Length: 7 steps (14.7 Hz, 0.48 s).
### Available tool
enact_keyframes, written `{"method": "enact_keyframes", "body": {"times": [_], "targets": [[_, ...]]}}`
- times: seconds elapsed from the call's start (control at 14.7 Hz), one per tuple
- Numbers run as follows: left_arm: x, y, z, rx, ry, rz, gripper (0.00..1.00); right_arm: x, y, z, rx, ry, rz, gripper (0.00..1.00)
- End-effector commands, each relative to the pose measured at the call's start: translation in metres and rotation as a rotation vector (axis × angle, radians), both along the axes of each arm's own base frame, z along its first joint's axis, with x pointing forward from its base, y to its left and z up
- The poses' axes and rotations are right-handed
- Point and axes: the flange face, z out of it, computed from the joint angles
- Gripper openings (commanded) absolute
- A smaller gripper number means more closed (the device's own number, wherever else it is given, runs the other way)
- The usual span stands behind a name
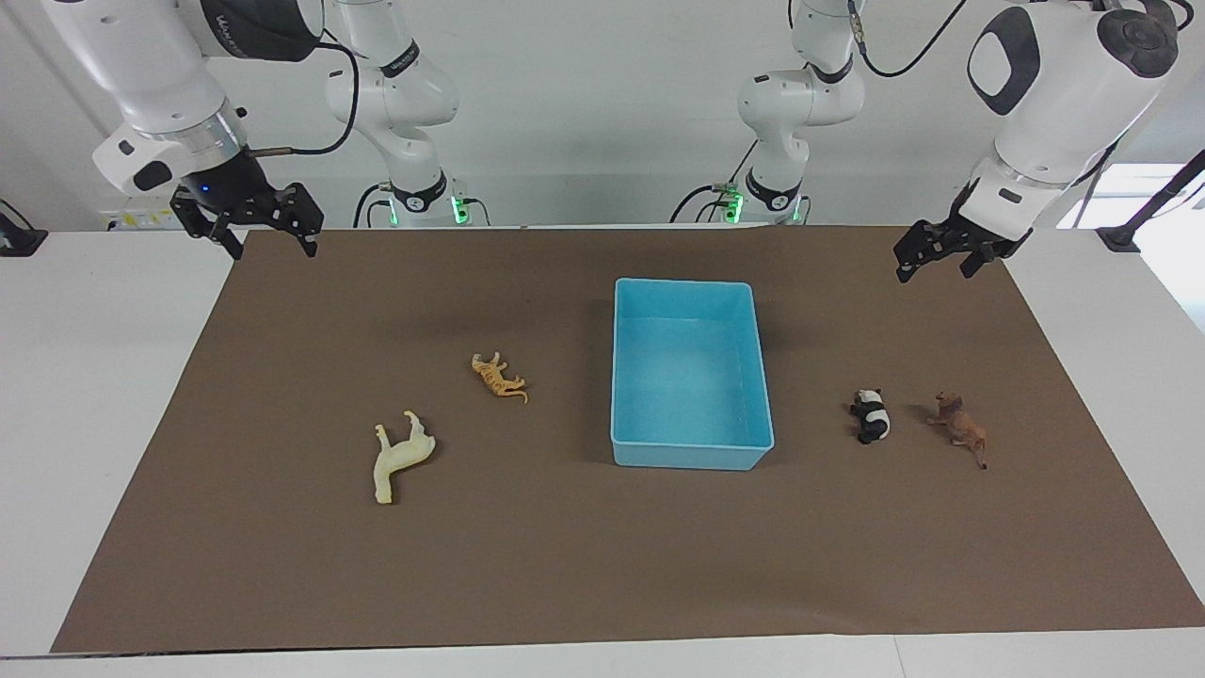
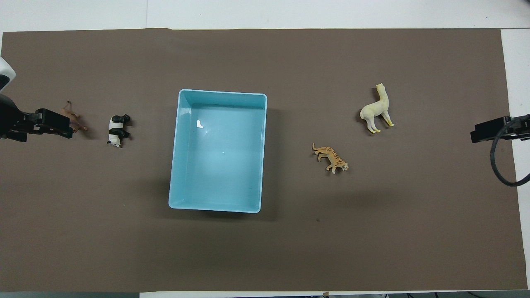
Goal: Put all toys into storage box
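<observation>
The light blue storage box (image 1: 685, 282) stands empty in the middle of the brown mat; it also shows in the overhead view (image 2: 223, 92). The cream-yellow llama (image 1: 400, 460) (image 2: 374, 111) and the orange tiger (image 1: 499, 377) (image 2: 331, 157) lie on their sides toward the right arm's end, the tiger nearer to the robots and to the box. The panda (image 1: 872, 415) (image 2: 117, 130) and the brown lion (image 1: 962, 428) (image 2: 78, 122) lie toward the left arm's end. My right gripper (image 1: 270, 247) (image 2: 480, 134) hangs open and empty over the mat's end. My left gripper (image 1: 937, 268) (image 2: 62, 124) hangs open and empty, raised; in the overhead view it partly covers the lion.
The brown mat (image 1: 602, 565) covers most of the white table (image 1: 94, 377). A black cable (image 2: 497, 165) loops by the right gripper in the overhead view. Both arm bases stand at the robots' edge of the table.
</observation>
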Motion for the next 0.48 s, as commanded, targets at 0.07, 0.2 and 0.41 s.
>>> {"method": "enact_keyframes", "body": {"times": [0.07, 0.2, 0.41], "targets": [[-0.0028, -0.0016, -0.0014, -0.003, -0.014, -0.006, 1.00, -0.0056, -0.0009, 0.0003, 0.008, -0.016, 0.021, 1.00], [-0.0027, -0.0016, -0.0031, -0.004, -0.009, -0.009, 1.00, -0.0056, -0.0017, 0.0003, 0.008, -0.016, 0.018, 1.00], [-0.0020, 0.0017, 0.0008, -0.004, -0.014, 0.010, 1.00, -0.0082, -0.0016, -0.0020, 0.008, -0.011, 0.012, 1.00]]}}
